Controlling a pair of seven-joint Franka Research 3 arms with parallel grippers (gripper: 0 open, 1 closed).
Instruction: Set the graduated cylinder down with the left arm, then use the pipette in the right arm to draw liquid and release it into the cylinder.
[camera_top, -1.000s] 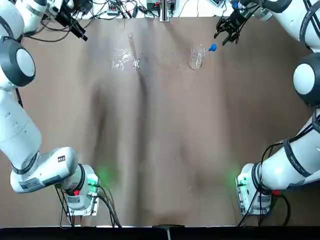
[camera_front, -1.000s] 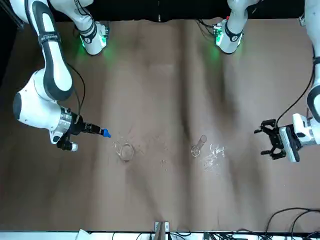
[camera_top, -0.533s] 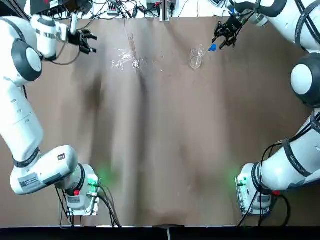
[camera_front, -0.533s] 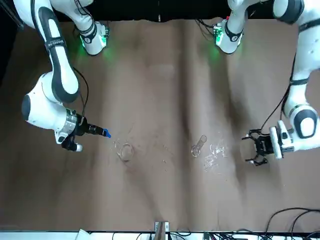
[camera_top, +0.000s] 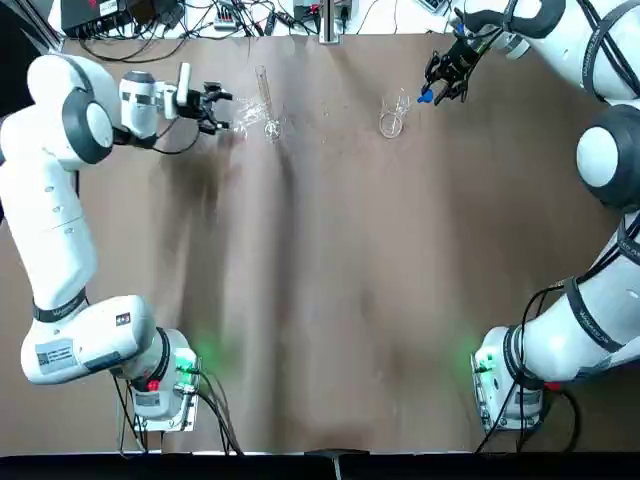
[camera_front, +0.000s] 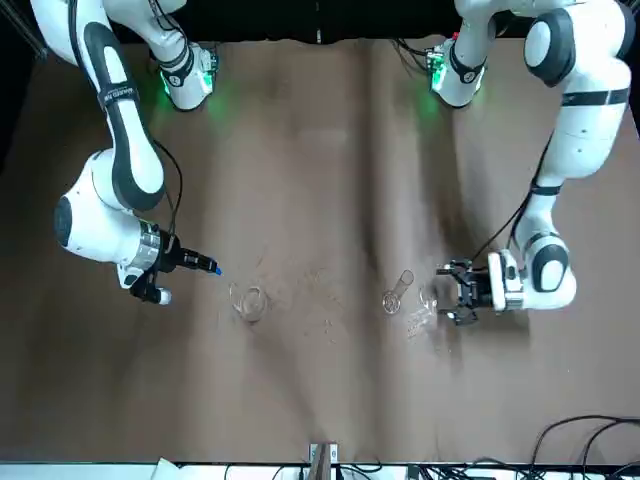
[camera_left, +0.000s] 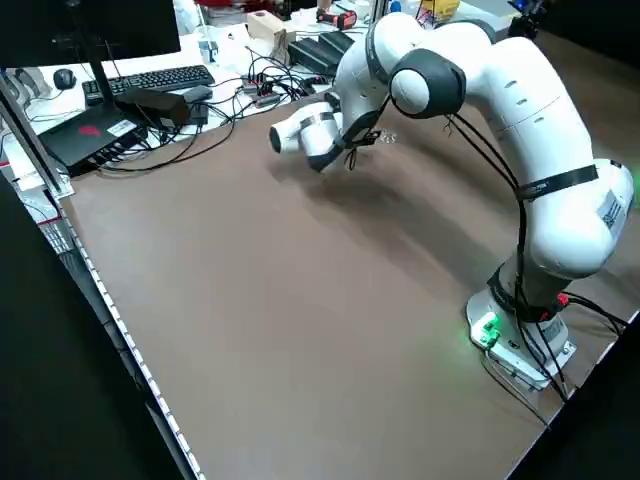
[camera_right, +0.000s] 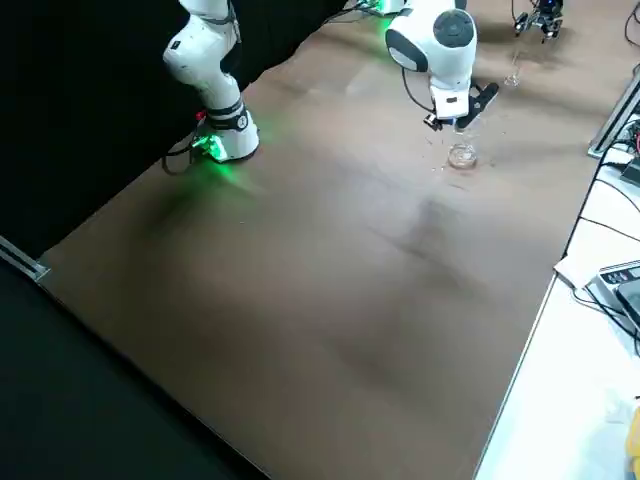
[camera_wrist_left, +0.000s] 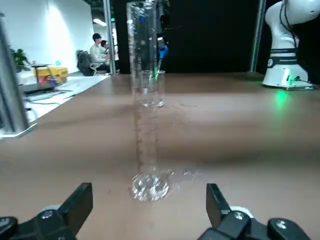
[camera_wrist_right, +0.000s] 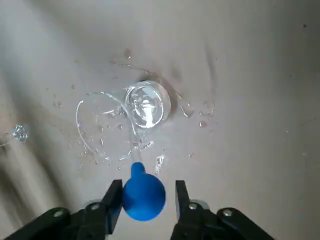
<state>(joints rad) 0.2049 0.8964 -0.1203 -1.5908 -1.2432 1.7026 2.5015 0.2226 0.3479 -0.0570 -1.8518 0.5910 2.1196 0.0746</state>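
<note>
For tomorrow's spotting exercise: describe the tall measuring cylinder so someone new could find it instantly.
Start at the far edge of the brown table, on the robot's left, just beyond the left end effector. There stands the measuring cylinder, a tall, narrow clear tube on a small round foot, far taller than the squat beaker.
</note>
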